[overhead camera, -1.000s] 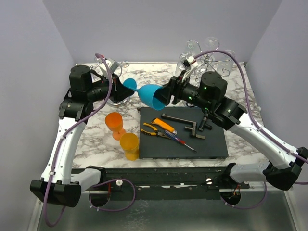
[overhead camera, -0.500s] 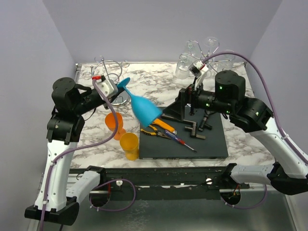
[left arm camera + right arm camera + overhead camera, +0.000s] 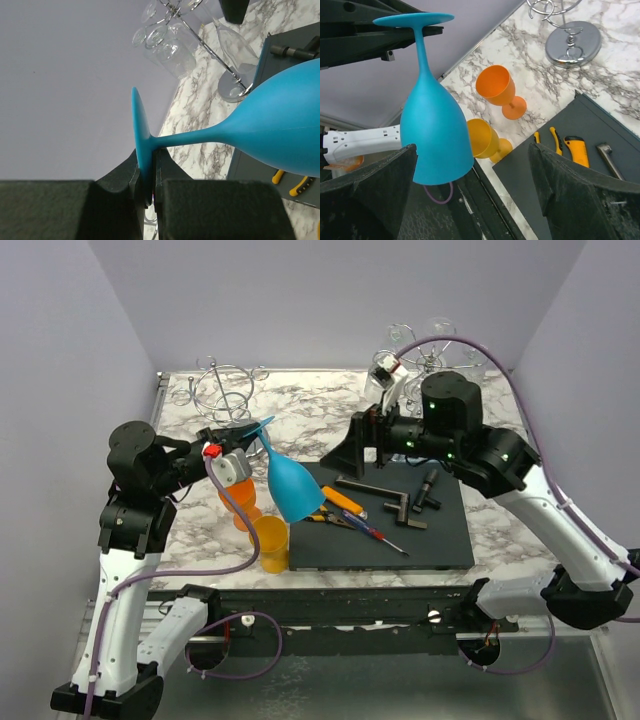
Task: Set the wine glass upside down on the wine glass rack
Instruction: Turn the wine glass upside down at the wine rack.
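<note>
The blue wine glass (image 3: 293,485) has passed from the right gripper (image 3: 358,445) to the left gripper (image 3: 146,185), which alone clamps its foot. The bowl hangs mouth-down in the air toward the desk's left edge, near the orange goblet (image 3: 240,498). The right gripper has pulled back, spread wide and empty. Already inverted, the glass looks ready for the right gripper to take again by the bowl before racking.

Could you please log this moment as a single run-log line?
left gripper: shut on blue wine glass foot | right gripper: open, holding nothing | glass: bowl down | status: not yet racked
</note>
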`<state>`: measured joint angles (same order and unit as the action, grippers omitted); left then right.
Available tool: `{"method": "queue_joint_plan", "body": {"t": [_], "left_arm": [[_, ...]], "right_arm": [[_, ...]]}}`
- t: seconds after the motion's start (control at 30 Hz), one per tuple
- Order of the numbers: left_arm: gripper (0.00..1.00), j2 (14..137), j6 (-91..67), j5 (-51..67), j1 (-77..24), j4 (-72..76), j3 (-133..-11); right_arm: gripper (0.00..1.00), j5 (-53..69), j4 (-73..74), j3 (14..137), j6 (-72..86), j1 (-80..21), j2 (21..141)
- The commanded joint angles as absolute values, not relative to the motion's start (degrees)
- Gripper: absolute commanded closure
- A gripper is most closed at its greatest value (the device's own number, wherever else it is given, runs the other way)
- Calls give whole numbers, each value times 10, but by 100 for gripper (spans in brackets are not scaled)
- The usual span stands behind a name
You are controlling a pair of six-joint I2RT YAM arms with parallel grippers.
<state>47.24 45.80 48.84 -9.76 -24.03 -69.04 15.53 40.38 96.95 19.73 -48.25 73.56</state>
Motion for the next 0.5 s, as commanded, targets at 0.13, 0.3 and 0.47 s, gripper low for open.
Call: {"method": "queue_joint_plan", "body": {"t": [0.13,0.3,0.47], "left_arm": [[100,456,543,531,-98,-199,-670],[100,458,579,538,-99,-193,-661],[100,473,584,538,-100,-186,-670]], "right_arm": [[0,289,268,898,217,-482,769],[0,329,193,850,233,-481,763],[0,355,113,794,260,-484,768]]}}
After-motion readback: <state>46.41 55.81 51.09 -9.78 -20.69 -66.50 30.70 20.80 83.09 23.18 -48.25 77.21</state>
